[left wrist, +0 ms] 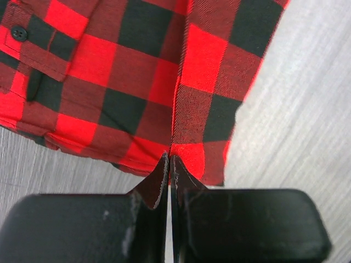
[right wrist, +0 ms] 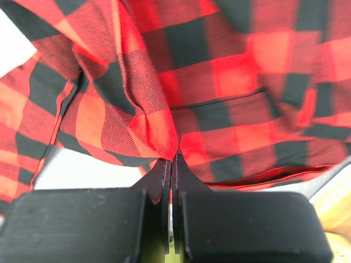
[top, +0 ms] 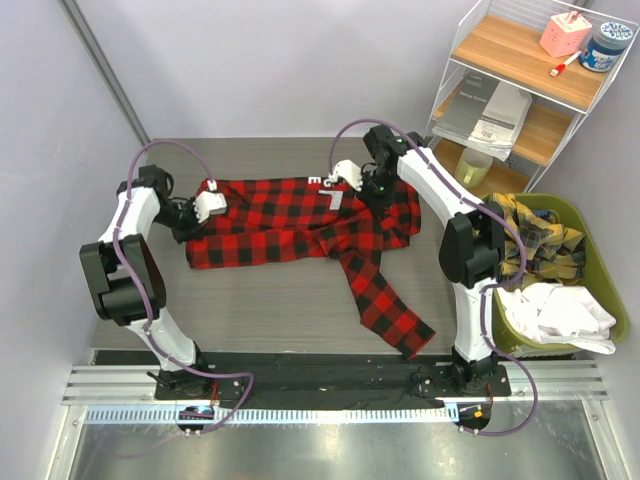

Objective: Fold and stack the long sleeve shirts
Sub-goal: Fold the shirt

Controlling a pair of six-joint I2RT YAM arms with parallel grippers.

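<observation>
A red-and-black check long sleeve shirt (top: 290, 225) lies across the grey table, one sleeve (top: 385, 300) trailing toward the near right. White lettering (top: 330, 195) shows near its far edge. My left gripper (top: 200, 210) is shut on the shirt's left hem (left wrist: 192, 159). My right gripper (top: 372, 190) is shut on a gathered fold of the shirt (right wrist: 159, 137) at its far right, lifted slightly off the table. Both wrist views show the jaws pinched together with check cloth at their tips.
A green bin (top: 600, 300) at the right holds a yellow-and-dark plaid garment (top: 535, 235) and a white garment (top: 560, 315). A white wire shelf (top: 520, 90) stands at the far right with boxes and jars. A metal rail (top: 320, 385) runs along the near edge.
</observation>
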